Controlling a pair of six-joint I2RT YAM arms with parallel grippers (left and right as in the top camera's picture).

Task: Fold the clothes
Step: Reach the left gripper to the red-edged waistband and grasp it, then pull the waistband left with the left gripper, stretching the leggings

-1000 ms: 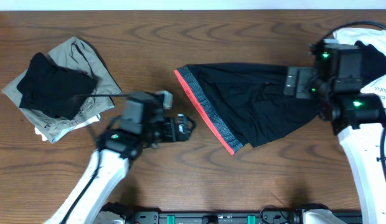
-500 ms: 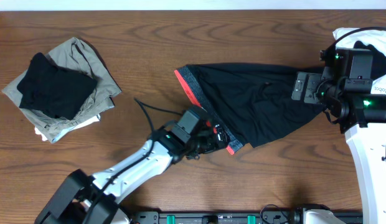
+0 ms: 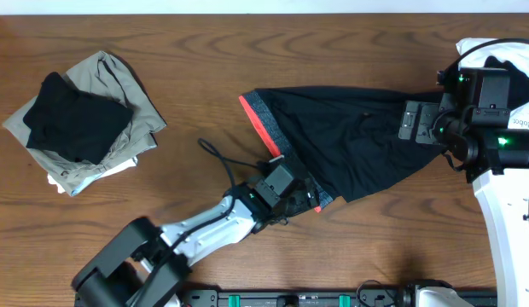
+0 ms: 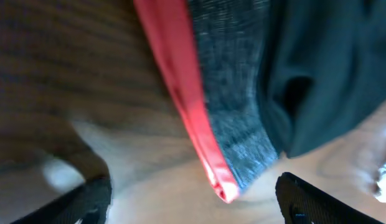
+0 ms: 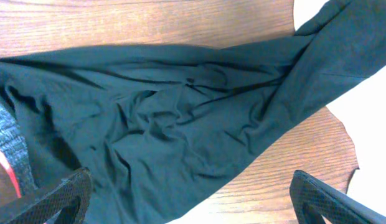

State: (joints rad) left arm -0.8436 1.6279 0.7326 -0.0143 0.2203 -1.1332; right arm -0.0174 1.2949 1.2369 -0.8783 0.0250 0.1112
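The clothes (image 3: 350, 145) lie spread across the middle of the table, a long black garment whose grey waistband (image 3: 286, 153) with a coral-red edge faces left. My left gripper (image 3: 303, 203) sits at the waistband's near corner. In the left wrist view that red corner (image 4: 225, 190) lies between my wide-apart fingertips (image 4: 305, 202), untouched, and the left gripper (image 4: 193, 202) is open. Over the garment's right end hovers my right gripper (image 3: 415, 121). In the right wrist view it (image 5: 192, 202) stands open above wrinkled black fabric (image 5: 168, 118) and bare wood, holding nothing.
A stack of folded garments (image 3: 77, 119), black on khaki, sits at the left. A white printed garment (image 3: 514, 72) lies at the far right under the right arm. The left arm's black cable (image 3: 220, 158) trails over the wood.
My left arm has swept right from the table's middle to the waistband's near corner. The right gripper shifted slightly right, then held still. The garment has not moved.
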